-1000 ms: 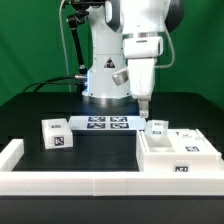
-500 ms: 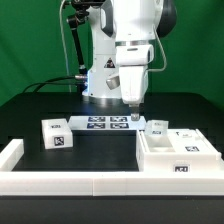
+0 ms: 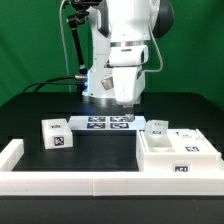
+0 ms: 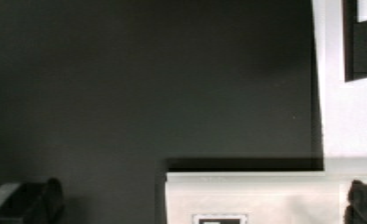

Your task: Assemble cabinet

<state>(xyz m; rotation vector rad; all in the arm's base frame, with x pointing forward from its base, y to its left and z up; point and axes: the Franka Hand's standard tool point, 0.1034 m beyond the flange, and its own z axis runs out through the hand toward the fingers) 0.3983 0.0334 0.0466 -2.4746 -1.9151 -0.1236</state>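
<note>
The cabinet body (image 3: 177, 152), a white box with inner compartments and tags, stands at the exterior view's right. A small white tagged block (image 3: 157, 127) sits by its far left corner. Another tagged block (image 3: 56, 134) stands at the left. My gripper (image 3: 128, 102) hangs above the marker board (image 3: 105, 123), holding nothing. In the wrist view my gripper (image 4: 196, 200) is open, its dark fingers (image 4: 27, 198) far apart. A white tagged block (image 4: 251, 190) shows between them, well below. I cannot tell which block it is.
A low white border rail (image 3: 70, 183) runs along the front and turns back at the left end (image 3: 10, 153). The robot base (image 3: 105, 82) stands behind the marker board, which also shows in the wrist view (image 4: 349, 60). The table is black.
My gripper has moved toward the exterior view's left and come down a little, away from the small block by the cabinet body. The parts have not moved.
</note>
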